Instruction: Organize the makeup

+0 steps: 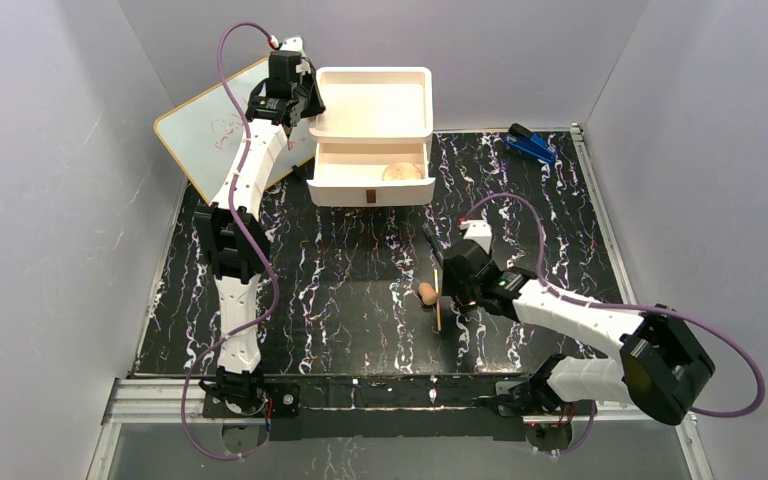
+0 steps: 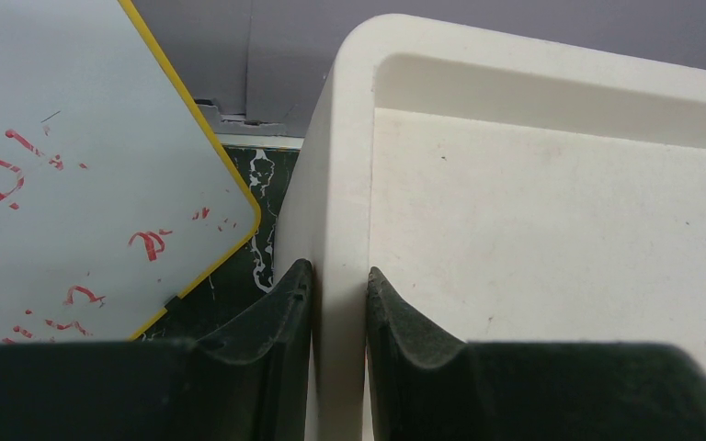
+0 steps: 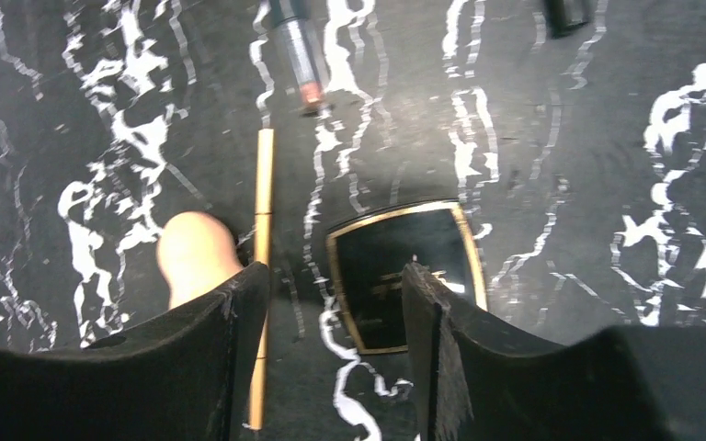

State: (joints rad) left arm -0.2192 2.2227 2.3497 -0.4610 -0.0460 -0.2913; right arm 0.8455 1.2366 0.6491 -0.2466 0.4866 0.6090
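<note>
Black square compact with a gold rim [image 3: 372,266] lies flat on the black white-veined tabletop [image 3: 74,110], about mid-table, directly under the right gripper [image 3: 331,280]. The jaws are spread wide and hold nothing. In the right wrist view one finger sits beyond the compact's left edge. The other crosses over the lid instead of clearing the far edge (height above the lid cannot be judged).

Just left of the compact lies a thin yellow stick [image 3: 264,202], with a tan egg-shaped sponge [image 3: 193,253] hard against it. Further ahead is a dark pencil with a clear cap [image 3: 299,50].

Step in hand, as I read it, is picking up the compact.
- Shift the gripper sideways until both gold edges fall between the fingers.
- Keep the near finger off the stick and sponge.
- Come down square to the sides and close low. The case is thin and probably slick, so a skewed pinch may squirt it out.

At the far edge stands the white drawer box [image 1: 340,188]. Its lower drawer is open, with a round pinkish-tan disc [image 1: 403,172] inside. The left gripper [image 2: 340,280] is clamped on the box's upper left wall, one finger on each side, likely steadying it. A yellow-edged whiteboard [image 2: 74,165] lies beside it, and a blue clip [image 1: 532,145] sits far right.
</note>
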